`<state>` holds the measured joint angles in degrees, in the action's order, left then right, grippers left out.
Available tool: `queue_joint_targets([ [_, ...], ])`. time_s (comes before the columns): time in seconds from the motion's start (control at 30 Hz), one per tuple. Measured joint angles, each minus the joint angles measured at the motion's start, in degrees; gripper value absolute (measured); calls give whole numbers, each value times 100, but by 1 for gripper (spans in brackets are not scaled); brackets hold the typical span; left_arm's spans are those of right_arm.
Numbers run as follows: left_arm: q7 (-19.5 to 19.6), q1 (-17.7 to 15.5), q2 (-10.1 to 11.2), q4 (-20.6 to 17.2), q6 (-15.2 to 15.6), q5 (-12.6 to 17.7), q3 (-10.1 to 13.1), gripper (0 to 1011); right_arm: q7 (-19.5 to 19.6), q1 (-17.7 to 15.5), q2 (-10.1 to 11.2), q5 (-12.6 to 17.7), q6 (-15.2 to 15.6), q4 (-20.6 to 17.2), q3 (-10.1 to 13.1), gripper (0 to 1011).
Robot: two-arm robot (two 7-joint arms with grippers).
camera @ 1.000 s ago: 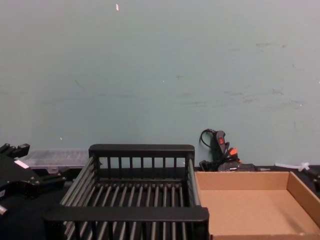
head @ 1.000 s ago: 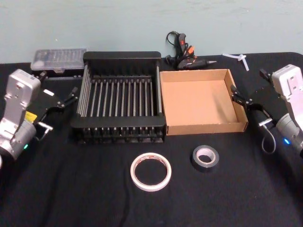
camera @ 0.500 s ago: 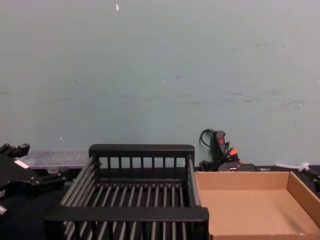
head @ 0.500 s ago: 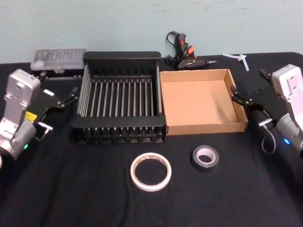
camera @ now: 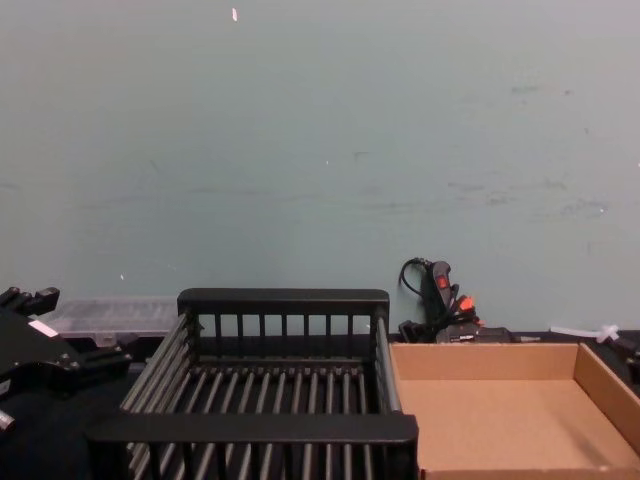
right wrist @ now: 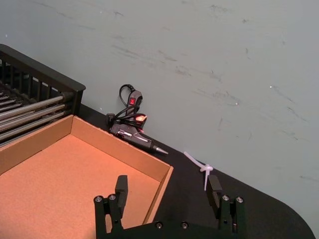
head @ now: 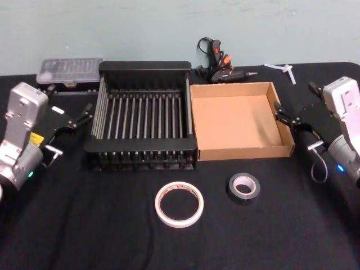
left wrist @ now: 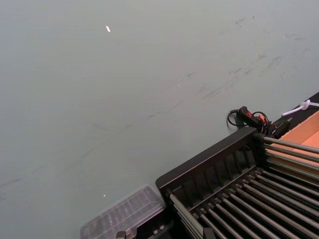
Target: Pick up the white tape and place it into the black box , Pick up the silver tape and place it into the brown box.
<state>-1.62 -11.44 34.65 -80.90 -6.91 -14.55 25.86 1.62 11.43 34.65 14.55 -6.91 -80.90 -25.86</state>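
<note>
The white tape (head: 179, 203), a flat ring with red marks, lies on the black cloth in front of the black box (head: 145, 66). To its right, in front of the brown box (head: 244, 151), lies the smaller silver tape (head: 244, 187) with its pale core. Both boxes hold nothing. My left gripper (head: 70, 102) hovers open just left of the black box (camera: 283, 300). My right gripper (head: 295, 101) hovers open at the right wall of the brown box (right wrist: 158, 188). In the right wrist view, the right gripper (right wrist: 168, 187) has nothing between its spread fingers.
A glue gun (head: 216, 63) lies behind the brown box, and a clear plastic case (head: 68, 68) sits behind the black box's left corner. A small white plastic piece (head: 284, 70) lies at the back right. A teal wall closes off the table's rear.
</note>
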Motion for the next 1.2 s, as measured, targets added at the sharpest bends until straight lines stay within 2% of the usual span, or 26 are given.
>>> queue_joint_targets([
  [0.23,0,0,0,0,0,0,0,1001,0,0,0,0,0,0,0,1003],
  [0.47,0,1,0,0,0,0,0,1002,-170,-56,-22,19,82,-106,93,1002],
  [0.57,0,0,0,0,0,0,0,1002,-280,-120,-21,107,201,-232,158,1002],
  [0.83,0,0,0,0,0,0,0,1002,-525,-415,52,393,757,-791,344,1002],
  [1.2,0,0,0,0,0,0,0,1001,-640,-918,136,606,1383,-1592,557,1002],
])
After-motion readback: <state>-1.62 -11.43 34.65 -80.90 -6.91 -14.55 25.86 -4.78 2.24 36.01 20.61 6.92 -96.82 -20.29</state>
